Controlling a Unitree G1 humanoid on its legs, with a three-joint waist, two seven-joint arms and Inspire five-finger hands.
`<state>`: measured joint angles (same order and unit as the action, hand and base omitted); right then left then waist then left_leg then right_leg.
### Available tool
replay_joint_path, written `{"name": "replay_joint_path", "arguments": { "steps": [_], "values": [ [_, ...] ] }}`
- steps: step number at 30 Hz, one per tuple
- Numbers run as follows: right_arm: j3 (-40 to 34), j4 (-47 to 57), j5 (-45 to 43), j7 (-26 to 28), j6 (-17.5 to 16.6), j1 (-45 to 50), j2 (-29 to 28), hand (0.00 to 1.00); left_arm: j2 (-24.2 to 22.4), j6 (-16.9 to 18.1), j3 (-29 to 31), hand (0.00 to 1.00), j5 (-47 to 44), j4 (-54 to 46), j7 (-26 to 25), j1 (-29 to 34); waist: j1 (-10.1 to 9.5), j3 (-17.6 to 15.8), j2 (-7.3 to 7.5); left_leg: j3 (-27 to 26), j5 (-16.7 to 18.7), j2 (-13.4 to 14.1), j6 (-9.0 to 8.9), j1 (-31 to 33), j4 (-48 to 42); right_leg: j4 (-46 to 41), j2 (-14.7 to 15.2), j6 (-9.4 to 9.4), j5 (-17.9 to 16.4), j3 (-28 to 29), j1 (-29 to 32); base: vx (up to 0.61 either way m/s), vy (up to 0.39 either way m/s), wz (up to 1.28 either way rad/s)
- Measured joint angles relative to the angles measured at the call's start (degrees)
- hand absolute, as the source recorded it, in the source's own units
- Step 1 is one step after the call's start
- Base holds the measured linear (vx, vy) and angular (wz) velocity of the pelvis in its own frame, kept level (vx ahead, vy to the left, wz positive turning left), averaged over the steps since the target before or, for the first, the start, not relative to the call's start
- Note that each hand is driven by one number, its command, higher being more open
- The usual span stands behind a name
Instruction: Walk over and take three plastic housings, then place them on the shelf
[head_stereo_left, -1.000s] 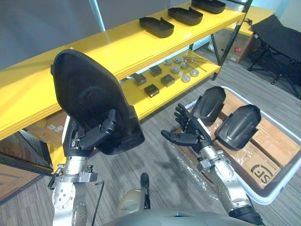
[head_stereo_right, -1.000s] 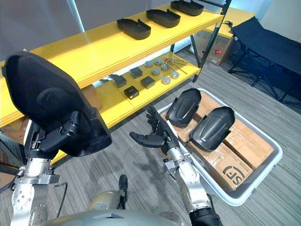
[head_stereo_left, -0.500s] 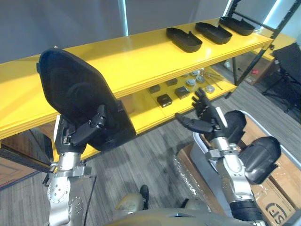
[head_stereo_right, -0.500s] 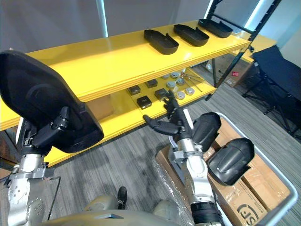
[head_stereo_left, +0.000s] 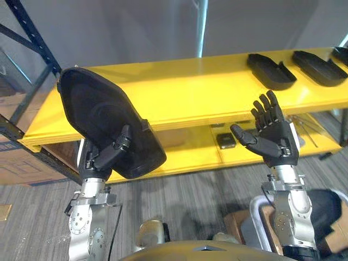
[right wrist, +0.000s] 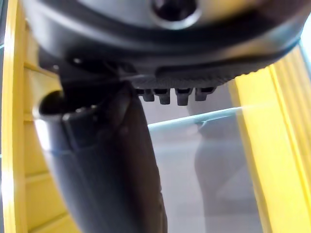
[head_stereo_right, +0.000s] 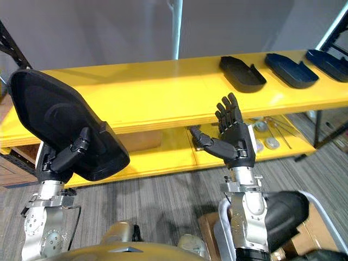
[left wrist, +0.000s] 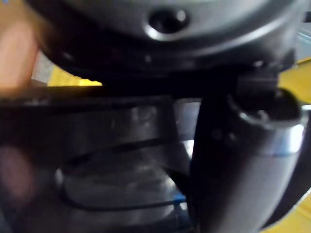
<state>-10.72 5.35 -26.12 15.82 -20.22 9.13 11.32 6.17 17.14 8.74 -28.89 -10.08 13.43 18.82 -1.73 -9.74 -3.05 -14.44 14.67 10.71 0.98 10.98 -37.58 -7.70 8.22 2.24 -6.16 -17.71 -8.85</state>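
Here, the two eye views give the overall layout. The left hand (head_stereo_left: 102, 159) is raised at the robot's left, its fingers and thumb curled round the lower edge of a black plastic housing (head_stereo_left: 95, 111). The part is held tilted in the air in front of the left end of the yellow shelf (head_stereo_left: 185, 89). The right hand (head_stereo_left: 272, 138) is raised palm-inward and holds nothing, with its fingers straight and close together and its thumb (head_stereo_left: 242, 135) set out sideways. The right eye view shows three parts lying in a row on the top board at the right: the nearest shelved housing (head_stereo_right: 242, 73), the middle shelved housing (head_stereo_right: 291, 62) and the far shelved housing (head_stereo_right: 331, 57). It also shows a further housing (head_stereo_right: 283, 217) low beside the right forearm. The left wrist view adds the held part's surface at close range: smooth, glossy plastic carrying a raised oval rib (left wrist: 112, 204). The right wrist view shows the row of fingers (right wrist: 165, 97) extended towards a grey wall (right wrist: 204, 160). The held housing is a shallow, rounded shell with a circular recess in its face. The shelf boards are flat and painted, and the lower board carries a small dark block (head_stereo_left: 225, 140) and round metal discs (head_stereo_right: 270, 143).
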Motion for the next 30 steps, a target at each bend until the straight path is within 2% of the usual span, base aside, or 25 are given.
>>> {"name": "replay_joint_path", "arguments": {
  "steps": [2,3,4,5,6,7,8,9,11,14,17,18,20,23,25,26,27,28,30],
  "values": [
    [-0.29,-0.37,0.17,-0.73,-2.23,-1.95,0.20,1.00,-0.25,0.06,-0.96,0.00,0.26,-0.07,0.49,-0.94,0.50,0.06,-0.11,0.17,-3.03,0.86,-3.29,1.81,10.11,1.43,3.05,1.61,0.79,-0.13,-0.76,0.31,0.151,0.08],
    [-0.56,-0.50,0.47,-1.55,-3.06,-2.26,0.36,1.00,-0.28,0.06,-1.54,0.00,0.31,-0.27,0.67,-1.17,0.57,0.17,-0.34,0.07,-4.82,1.01,-4.12,2.06,12.44,1.57,3.75,2.30,0.86,-0.17,-0.93,0.29,0.238,0.01],
    [-0.69,-0.75,0.73,-3.17,-4.19,-2.73,0.63,1.00,-0.29,0.06,-2.90,0.00,0.42,-0.90,1.04,-1.41,0.64,0.40,-0.80,0.38,-10.62,1.43,-4.45,1.66,17.74,1.29,4.53,4.24,0.41,-0.16,-1.46,0.35,0.387,-0.12],
    [-1.03,-0.91,0.72,-4.26,-4.71,-3.27,2.03,1.00,-0.17,0.06,-5.13,0.00,0.70,-1.78,1.17,-1.27,0.70,1.40,-2.77,0.75,-17.87,1.55,-5.66,-0.60,21.30,0.09,5.19,6.67,-1.09,0.95,-1.73,0.29,0.335,-0.15],
    [-1.00,-0.97,0.72,-4.52,-4.75,-3.40,1.95,1.00,0.19,0.06,-5.38,0.00,0.71,-1.76,1.37,-1.53,0.82,1.51,-2.66,0.63,-16.95,1.16,-5.75,-1.20,21.86,-0.19,5.82,6.93,-1.27,1.01,-1.94,0.27,0.354,-0.08],
    [-0.28,-0.92,1.05,-5.57,-4.81,-3.67,1.31,1.00,1.63,-0.26,-5.86,0.00,0.75,-1.88,1.53,-2.73,1.57,0.85,0.11,0.05,-17.10,-1.56,-4.80,-2.30,22.72,-1.35,8.73,6.79,-1.15,1.06,-1.82,0.16,0.226,0.00],
    [0.72,-0.84,2.04,-6.07,-4.94,-4.09,1.20,1.00,3.01,-0.31,-5.81,0.00,0.76,-2.47,1.54,-3.04,1.78,0.77,1.85,-0.83,-16.76,-2.97,-4.29,-3.34,24.54,-2.10,10.07,6.47,-0.57,1.22,-1.05,0.22,0.296,-0.08],
    [1.44,-0.67,2.77,-6.11,-4.93,-4.51,1.17,1.00,4.26,-0.94,-5.66,0.00,0.76,-2.56,1.58,-3.24,1.85,0.81,2.76,-1.54,-16.66,-3.44,-4.03,-4.51,25.78,-2.07,10.42,6.90,1.03,1.21,-0.91,0.16,0.192,-0.19],
    [1.66,1.12,2.71,-6.17,-4.94,-4.45,1.14,1.00,5.38,-1.87,-5.59,0.00,0.76,-2.80,1.82,-3.15,1.90,0.84,2.93,-2.39,-16.76,-3.97,-3.85,-6.65,27.99,-2.10,10.43,7.61,3.15,1.18,-1.21,0.12,0.137,-0.21],
    [1.54,4.62,2.72,-6.70,-5.06,-4.33,1.14,1.00,6.39,-4.08,-5.51,0.00,2.31,-5.83,1.93,-3.66,2.24,0.89,3.01,-3.65,-18.13,-4.27,-4.11,-8.23,31.47,-1.83,10.47,7.60,3.59,1.15,-0.52,0.02,0.030,-0.20],
    [1.26,5.82,3.36,-6.99,-4.31,-3.57,1.11,1.00,7.89,-7.29,-5.98,0.00,2.25,-7.98,3.78,-7.26,2.78,0.95,2.84,-4.92,-21.21,-4.33,-4.56,-9.75,36.78,0.03,9.69,7.61,3.62,1.04,0.11,-0.05,-0.031,-0.18],
    [1.28,5.88,3.71,-7.40,-3.46,-2.96,1.06,1.00,8.60,-8.63,-6.44,0.00,2.26,-8.67,4.37,-9.40,3.67,0.95,2.80,-5.40,-22.56,-4.29,-4.79,-10.50,38.97,0.67,9.28,7.61,3.62,1.01,0.13,-0.08,-0.041,-0.26],
    [1.27,5.97,4.49,-7.67,-1.40,-1.80,1.05,1.00,9.76,-10.09,-8.60,0.00,2.34,-8.67,3.95,-13.34,4.19,1.20,2.37,-7.08,-24.07,-3.97,-5.16,-12.18,42.37,1.18,8.63,7.60,3.61,1.56,0.90,-0.07,-0.025,-0.38],
    [1.66,6.26,4.41,-6.44,2.06,-0.14,1.03,1.00,12.18,-13.80,-12.11,0.00,2.29,-8.25,0.47,-21.00,5.88,1.28,2.20,-11.29,-24.06,-3.50,-5.26,-13.48,42.58,1.96,8.59,7.60,3.61,4.01,1.89,-0.07,0.003,-0.61],
    [1.92,6.98,3.67,-4.90,3.79,1.52,1.06,1.00,13.01,-15.10,-13.05,0.00,2.29,-5.87,-2.36,-25.89,7.43,1.41,2.01,-12.97,-24.09,-3.04,-5.45,-14.50,42.69,2.14,8.32,7.60,3.60,4.71,1.99,-0.08,-0.012,-0.60],
    [2.18,7.55,2.66,-3.83,4.79,2.69,1.07,1.00,13.03,-15.35,-13.15,0.00,1.94,-3.32,-4.41,-28.97,8.42,1.58,1.79,-14.27,-24.09,-2.52,-5.72,-15.14,42.71,2.23,7.93,7.56,3.57,5.66,2.22,-0.10,-0.020,-0.52],
    [2.25,8.04,2.58,-3.53,5.13,3.44,1.07,1.00,13.03,-15.59,-13.15,0.00,1.69,-1.92,-5.32,-30.52,8.60,1.70,1.63,-15.03,-24.03,-2.17,-5.96,-15.37,42.72,2.31,7.68,7.54,3.55,6.01,2.51,-0.13,-0.035,-0.63],
    [2.54,9.28,2.20,-2.20,6.00,5.15,1.10,1.00,13.56,-16.18,-13.13,0.00,1.51,2.18,-8.36,-34.63,9.80,2.21,0.97,-16.64,-24.32,-1.01,-6.53,-15.37,42.74,2.39,6.70,7.41,3.47,7.19,3.77,-0.11,-0.042,-0.51],
    [2.98,9.38,2.00,-1.55,6.26,5.91,1.20,1.00,14.24,-16.39,-13.13,0.00,1.55,5.72,-10.12,-37.01,10.40,2.56,0.50,-17.61,-24.66,-0.09,-6.93,-15.45,42.75,2.31,5.88,7.31,3.67,8.14,4.62,-0.08,-0.048,-0.42]
  ]
}}
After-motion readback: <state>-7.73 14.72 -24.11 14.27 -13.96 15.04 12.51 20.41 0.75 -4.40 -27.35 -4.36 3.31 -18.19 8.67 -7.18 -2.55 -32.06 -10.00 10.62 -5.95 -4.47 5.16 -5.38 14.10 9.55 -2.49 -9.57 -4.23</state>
